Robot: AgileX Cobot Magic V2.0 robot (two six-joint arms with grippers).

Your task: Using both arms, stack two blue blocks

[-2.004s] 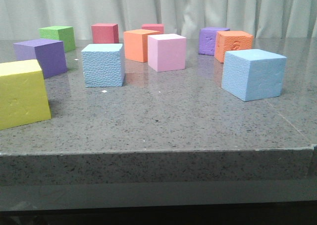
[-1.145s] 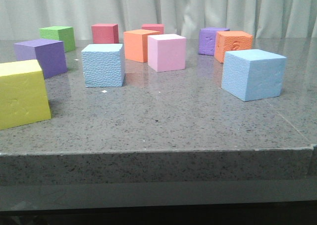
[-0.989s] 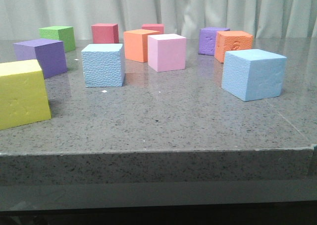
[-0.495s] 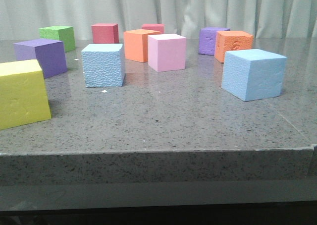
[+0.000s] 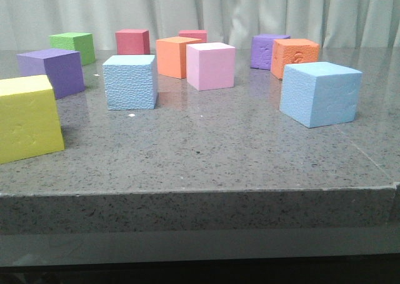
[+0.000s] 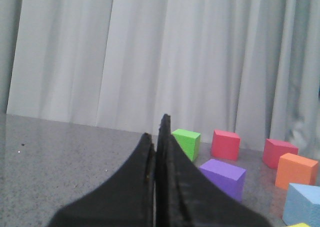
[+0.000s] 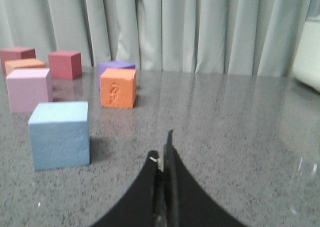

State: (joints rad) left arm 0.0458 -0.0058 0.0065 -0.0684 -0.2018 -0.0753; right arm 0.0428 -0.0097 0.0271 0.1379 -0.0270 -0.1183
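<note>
Both the left gripper [image 6: 159, 137] and right gripper [image 7: 165, 152] are clenched empty; the pebbled blue block [image 5: 130, 82] and smooth blue block [image 5: 320, 94] sit well apart.

Pale grey-white pleated curtains [image 5: 250, 12] fill the upper frame; a speckled grey stone bench [image 5: 206, 152] with a thick front edge spans the lower half.

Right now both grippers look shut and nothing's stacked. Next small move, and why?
Probably open the right gripper and ease it toward the smooth sky-blue foam cube. That cube and the pebbled sky-blue foam cube both sit apart on the grey stone table, ungrasped, and the left gripper is shut too.
</note>
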